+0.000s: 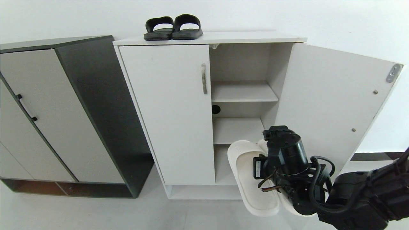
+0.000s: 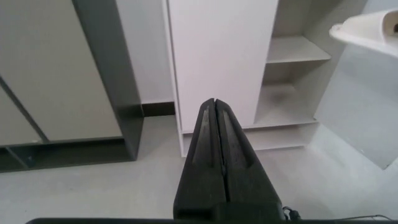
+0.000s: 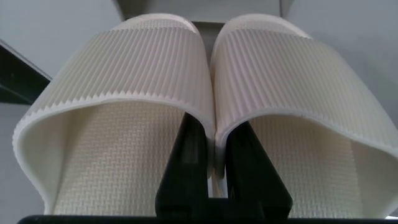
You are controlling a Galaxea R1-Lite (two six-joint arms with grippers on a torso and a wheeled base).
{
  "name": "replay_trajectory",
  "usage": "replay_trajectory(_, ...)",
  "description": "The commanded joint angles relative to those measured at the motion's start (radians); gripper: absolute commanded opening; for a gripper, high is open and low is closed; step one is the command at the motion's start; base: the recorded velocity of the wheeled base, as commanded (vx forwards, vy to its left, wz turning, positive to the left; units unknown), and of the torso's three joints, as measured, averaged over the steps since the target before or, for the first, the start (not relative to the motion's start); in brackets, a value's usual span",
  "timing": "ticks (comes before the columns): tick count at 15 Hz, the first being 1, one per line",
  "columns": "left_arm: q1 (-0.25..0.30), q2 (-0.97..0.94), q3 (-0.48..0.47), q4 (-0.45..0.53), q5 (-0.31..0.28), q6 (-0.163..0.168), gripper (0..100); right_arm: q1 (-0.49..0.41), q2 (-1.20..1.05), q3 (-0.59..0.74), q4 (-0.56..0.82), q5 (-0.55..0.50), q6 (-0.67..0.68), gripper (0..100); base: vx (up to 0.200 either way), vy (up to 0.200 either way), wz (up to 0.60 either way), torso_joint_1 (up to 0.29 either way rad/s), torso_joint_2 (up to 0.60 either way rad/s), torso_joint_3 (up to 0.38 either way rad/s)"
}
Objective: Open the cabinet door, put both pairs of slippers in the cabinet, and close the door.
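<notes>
The white slippers hang pinched side by side in the right tool, just before the open right half of the cabinet, black slippers on its top, left tool clenched empty.

Head above, left wrist lower, cabinet shared
</notes>
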Motion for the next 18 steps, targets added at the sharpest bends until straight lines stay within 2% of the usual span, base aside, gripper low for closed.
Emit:
replay_trajectory(1,0.0,0.003,0.0,-0.001,0.0,0.001,0,0.003,0.056,-0.021,-0.001,-0.002,0.018,0,0.0,0.0,0.0,0.0,0.0,0.0)
replay_trajectory(4,0.0,0.003,0.0,-0.001,0.0,0.004,0,0.015,0.13,-0.049,-0.003,-0.003,0.022,0,0.0,0.0,0.0,0.0,0.0,0.0)
replay_trajectory(8,0.0,0.003,0.0,-0.001,0.0,0.004,0,0.019,0.247,-0.185,-0.003,-0.036,0.019,0,0.0,0.0,0.0,0.0,0.0,0.0)
replay_trajectory(11,0.0,0.003,0.0,-0.001,0.0,0.002,0,0.018,0.313,-0.237,-0.003,-0.036,0.019,0,0.0,0.0,0.0,0.0,0.0,0.0)
replay_trajectory(18,0.0,0.003,0.0,-0.001,0.0,0.007,0,0.013,0.354,-0.269,-0.001,-0.031,0.019,0,0.0,0.0,0.0,0.002,0.0,-0.118)
